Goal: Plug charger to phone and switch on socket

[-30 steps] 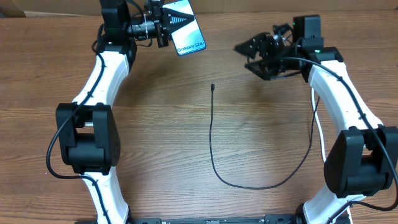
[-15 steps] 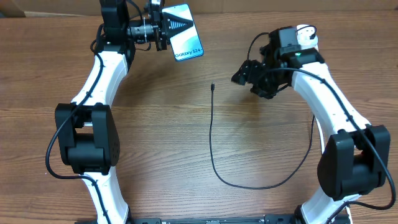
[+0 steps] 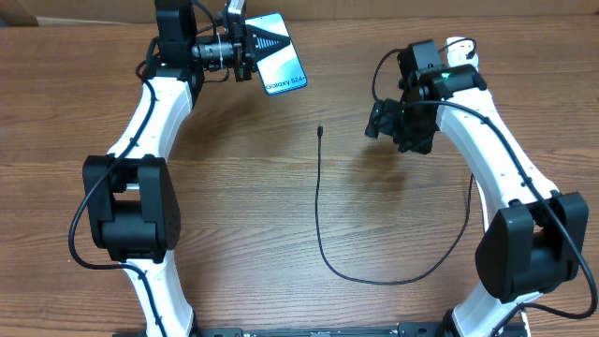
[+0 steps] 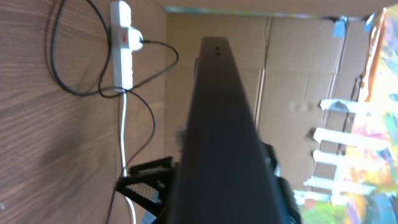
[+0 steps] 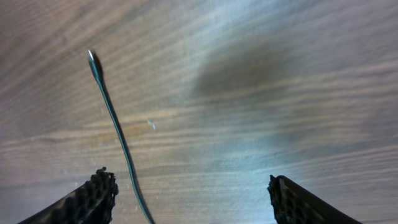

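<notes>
Left arm stretches along the tabletop's (image 3: 234, 206) left side to the far edge, its pincer (image 3: 245, 47) clamped on the phone (image 3: 281, 58), lit screen up and, I think, lifted off the wood. Right arm bends in from the right edge, wrist tipped down, pincer (image 3: 386, 122) spread wide and empty. It's just right of the charger (image 3: 317, 215) tip, mid-tabletop. The socket (image 4: 121, 46) lies near the far right corner.

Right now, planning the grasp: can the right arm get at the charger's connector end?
Likely yes: the right gripper is open just right of the charger, whose tip lies free on the table.
</notes>
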`<control>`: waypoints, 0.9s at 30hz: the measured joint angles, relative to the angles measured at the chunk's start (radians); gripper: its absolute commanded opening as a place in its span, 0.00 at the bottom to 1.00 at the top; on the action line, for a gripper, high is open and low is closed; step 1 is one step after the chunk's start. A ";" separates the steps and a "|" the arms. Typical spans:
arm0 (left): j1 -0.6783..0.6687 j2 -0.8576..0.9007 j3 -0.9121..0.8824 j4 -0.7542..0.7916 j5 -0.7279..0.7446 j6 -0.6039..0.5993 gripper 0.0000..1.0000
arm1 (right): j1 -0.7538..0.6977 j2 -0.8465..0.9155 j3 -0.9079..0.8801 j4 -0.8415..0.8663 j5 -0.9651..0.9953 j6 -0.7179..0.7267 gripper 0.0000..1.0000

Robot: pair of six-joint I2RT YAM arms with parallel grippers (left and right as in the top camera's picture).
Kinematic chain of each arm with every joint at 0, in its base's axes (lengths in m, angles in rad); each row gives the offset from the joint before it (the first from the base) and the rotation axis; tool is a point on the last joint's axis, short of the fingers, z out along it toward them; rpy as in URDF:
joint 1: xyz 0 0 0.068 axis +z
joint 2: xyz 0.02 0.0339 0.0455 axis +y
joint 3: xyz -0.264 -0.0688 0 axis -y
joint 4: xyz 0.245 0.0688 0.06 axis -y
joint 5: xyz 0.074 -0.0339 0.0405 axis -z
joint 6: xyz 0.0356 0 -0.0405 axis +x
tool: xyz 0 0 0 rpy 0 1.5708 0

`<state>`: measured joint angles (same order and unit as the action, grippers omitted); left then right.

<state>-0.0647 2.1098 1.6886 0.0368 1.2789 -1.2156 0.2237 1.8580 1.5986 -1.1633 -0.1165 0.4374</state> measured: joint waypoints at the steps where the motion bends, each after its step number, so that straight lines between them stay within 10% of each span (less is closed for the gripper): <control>1: 0.000 0.000 0.001 -0.017 -0.016 0.010 0.04 | 0.004 0.000 0.012 -0.001 0.010 -0.010 0.85; 7: 0.000 0.000 0.023 -0.230 -0.111 0.112 0.04 | 0.034 0.000 0.025 -0.010 0.040 -0.038 0.88; 16: 0.000 0.000 0.391 -0.979 -0.460 0.502 0.04 | 0.047 0.000 0.025 -0.010 0.047 -0.065 0.91; 27: 0.000 -0.019 0.601 -1.272 -0.478 0.694 0.04 | 0.047 0.000 0.025 -0.003 0.050 -0.072 1.00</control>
<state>-0.0647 2.0911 2.2894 -1.2350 0.8013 -0.5220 0.2710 1.8584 1.6238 -1.1664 -0.0662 0.3649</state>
